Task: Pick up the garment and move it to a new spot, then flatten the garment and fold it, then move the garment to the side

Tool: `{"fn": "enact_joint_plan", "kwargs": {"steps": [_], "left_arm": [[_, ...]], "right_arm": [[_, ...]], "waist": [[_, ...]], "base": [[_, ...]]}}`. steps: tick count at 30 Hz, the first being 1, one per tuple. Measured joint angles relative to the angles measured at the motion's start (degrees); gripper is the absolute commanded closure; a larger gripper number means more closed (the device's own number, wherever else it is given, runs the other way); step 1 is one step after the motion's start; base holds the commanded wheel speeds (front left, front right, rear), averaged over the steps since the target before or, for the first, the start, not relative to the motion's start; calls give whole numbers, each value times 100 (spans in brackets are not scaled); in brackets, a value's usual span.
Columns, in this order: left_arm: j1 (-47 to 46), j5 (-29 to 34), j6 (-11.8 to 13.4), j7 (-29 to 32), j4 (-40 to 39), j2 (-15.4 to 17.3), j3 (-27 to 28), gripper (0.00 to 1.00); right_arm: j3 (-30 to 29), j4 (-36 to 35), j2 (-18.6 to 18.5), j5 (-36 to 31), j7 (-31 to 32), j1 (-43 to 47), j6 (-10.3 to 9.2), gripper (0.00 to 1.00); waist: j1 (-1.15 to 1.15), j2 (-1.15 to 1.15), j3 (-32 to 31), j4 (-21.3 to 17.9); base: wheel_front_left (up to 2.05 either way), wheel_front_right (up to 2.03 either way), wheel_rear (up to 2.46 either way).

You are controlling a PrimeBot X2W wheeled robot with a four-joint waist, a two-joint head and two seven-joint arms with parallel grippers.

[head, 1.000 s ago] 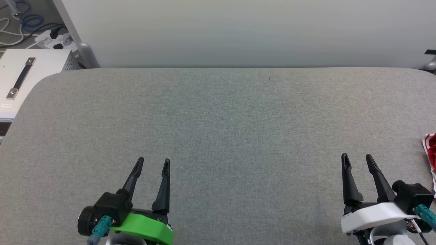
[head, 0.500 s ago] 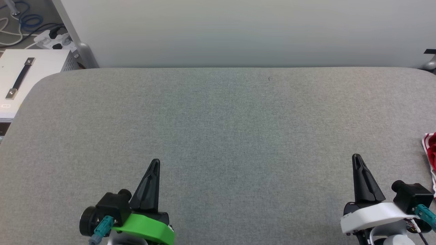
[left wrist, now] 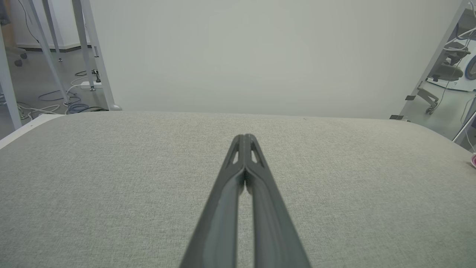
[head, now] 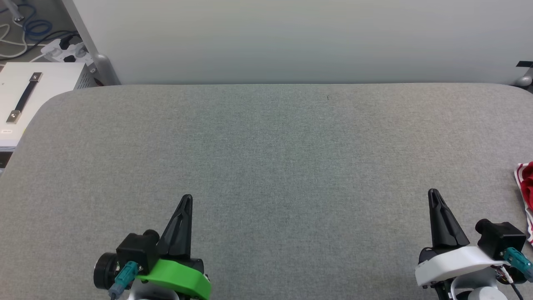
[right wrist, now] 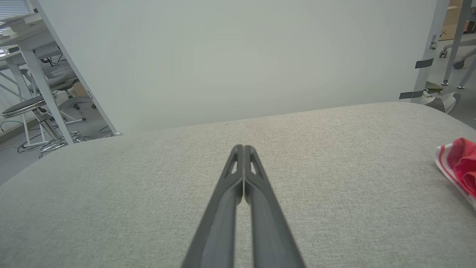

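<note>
One left gripper (head: 187, 198), one right gripper (head: 433, 193), both closed, one garment (head: 527, 185)

Left end effector (head: 187, 198), right end effector (head: 433, 192): fingers pressed together.

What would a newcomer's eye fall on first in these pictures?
The wide grey padded table takes up most of the head view. At its far right edge, a bit of the red garment with red-and-white striped trim peeks in. Along the bottom, the left gripper on its green mount and the right gripper on its white mount point forward, fingers pressed together, holding nothing.
</note>
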Motion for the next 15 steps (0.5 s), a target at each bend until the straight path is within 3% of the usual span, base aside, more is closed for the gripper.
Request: {"fn": "enact_joint_plan", "kwargs": {"steps": [15], "left_arm": [[-4,107,93,191,-31,0,58,100]], "right_arm": [[4,-86,12,-196,168,0,0,100]], "waist": [[0,0,-27,-16]], "base": [[0,0,0]]}}
